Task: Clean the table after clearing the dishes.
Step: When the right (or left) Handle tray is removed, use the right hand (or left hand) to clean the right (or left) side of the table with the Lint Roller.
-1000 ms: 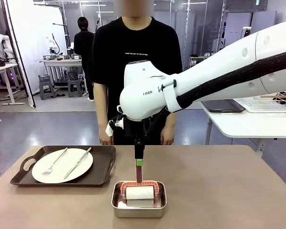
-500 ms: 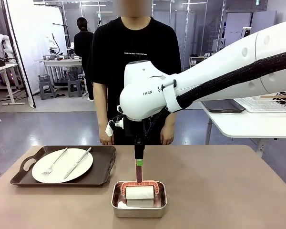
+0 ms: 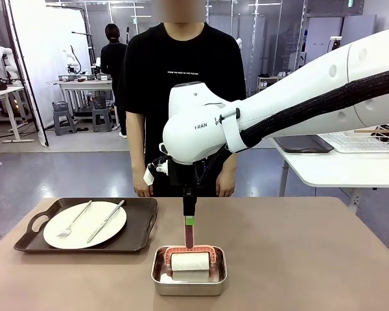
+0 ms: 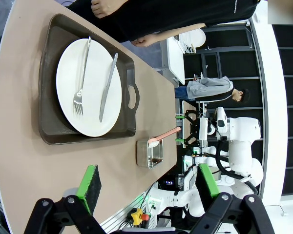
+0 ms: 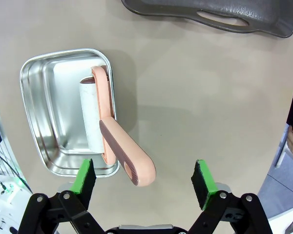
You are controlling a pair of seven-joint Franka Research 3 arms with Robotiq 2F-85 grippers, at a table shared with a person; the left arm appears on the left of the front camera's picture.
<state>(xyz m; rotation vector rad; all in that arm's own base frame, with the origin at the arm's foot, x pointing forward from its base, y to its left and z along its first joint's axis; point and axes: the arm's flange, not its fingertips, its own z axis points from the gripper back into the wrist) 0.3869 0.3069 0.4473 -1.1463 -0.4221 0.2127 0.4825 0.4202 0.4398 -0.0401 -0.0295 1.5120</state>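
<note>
**A:** How much room was there along the edges of the table?

**B:** Plenty on the robot's right: that whole half of the top lay bare out to its rounded corner. On the left, the dark tray sat close to the far edge, its cut-out handle near the left corner.

**A:** And the dishes?

**B:** One white plate lay in the tray, with a fork and a knife across it, side by side.

**A:** What stood near the front edge?

**B:** A steel pan, about mid-table, holding a lint roller with a pink handle slanting upward. A strip of bare top separated the pan from the tray.

**A:** The pincers?

**B:** The right gripper hung over the pan with its jaws spread wide. The handle's end stood between the green pads without touching either. The left gripper was also released, grasping nothing, above the table's left end and looking across the tray.

**A:** The surface and the room?

**B:** The top was matte brownish-taupe and smooth. A person in a black shirt stood at the far side, arms down. Beyond were a grey floor and a white table to the right.
</note>
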